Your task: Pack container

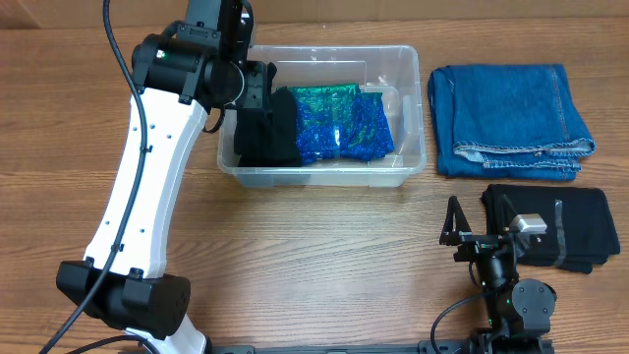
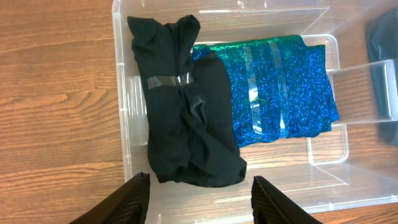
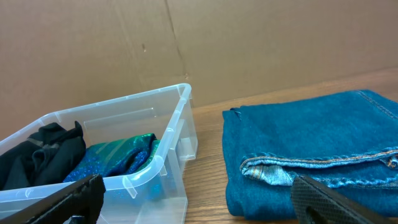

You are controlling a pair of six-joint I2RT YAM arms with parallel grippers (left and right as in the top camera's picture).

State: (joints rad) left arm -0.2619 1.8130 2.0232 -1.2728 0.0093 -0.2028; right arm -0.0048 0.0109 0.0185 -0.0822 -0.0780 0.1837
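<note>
Both fingers of my left claw (image 2: 200, 182) stand spread and empty above the container (image 2: 127, 134), which sits far back on the table (image 1: 324, 256) holding a black garment (image 2: 186, 124) against glittery blue-green fabric (image 2: 280, 87). My right claw (image 3: 198, 190) gapes too, facing folded jeans (image 3: 311, 149).

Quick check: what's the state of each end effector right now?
Left end effector: open, empty, above the black garment in the container.
Right end effector: open, holding nothing.
</note>
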